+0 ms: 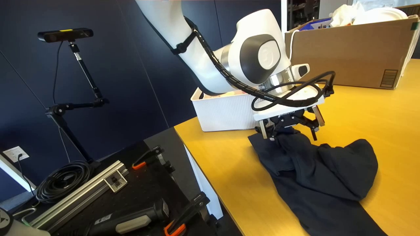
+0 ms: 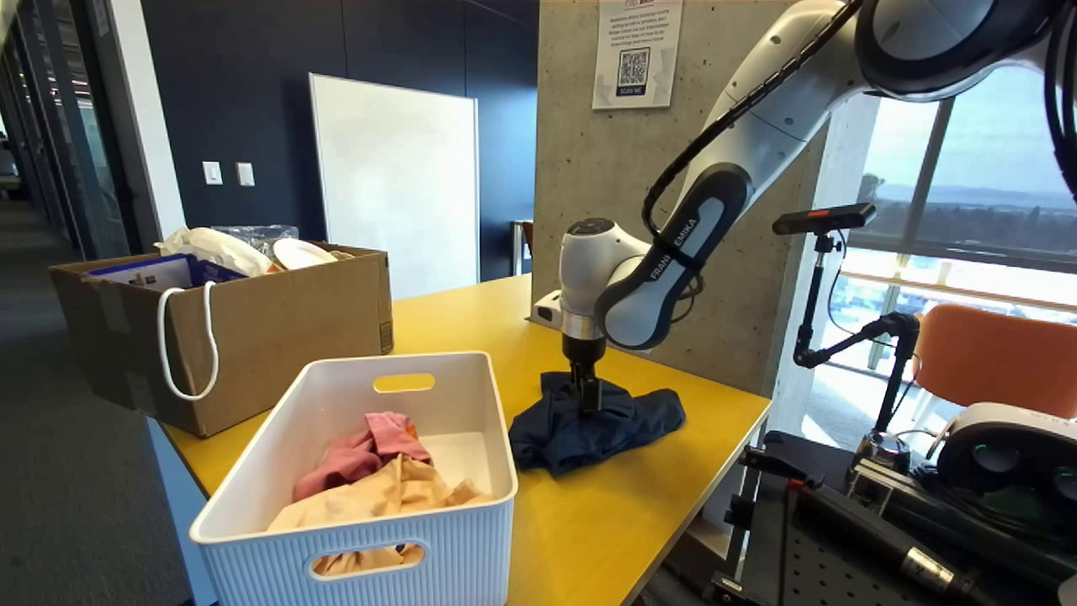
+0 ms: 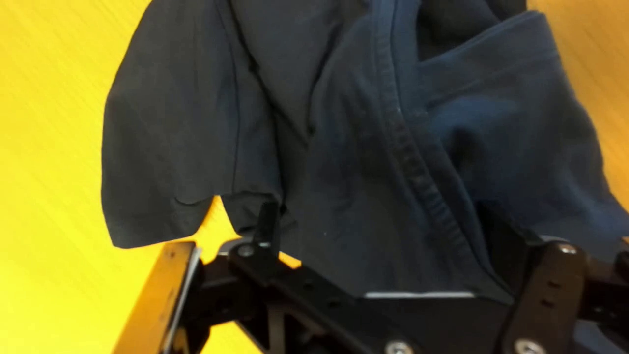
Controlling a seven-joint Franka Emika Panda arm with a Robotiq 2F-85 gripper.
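So the dark navy garment (image 1: 328,186) is lying rumpled on the yellow bench (image 1: 210,157), its long flat part running toward the near side in an exterior view. The claw (image 1: 293,136) sits right over the far end of it, fingers (image 3: 268,226) spread wide apart with loose fabric between them. Wrist view's kinda blurry down there, so I can't really say whether they're touching the cloth. Closer in and to the left in an exterior view there's a white ribbed bin (image 2: 463,555), near the garment, with pink cloth (image 2: 362,459) and peachy cloth (image 2: 362,501) piled inside. Past that, farther left, is a big cardboard box (image 2: 303,328) with a white cord (image 2: 214,337) looping down the side, and a whiteboard (image 2: 395,185) stands way back by the dark wall (image 2: 244,84).
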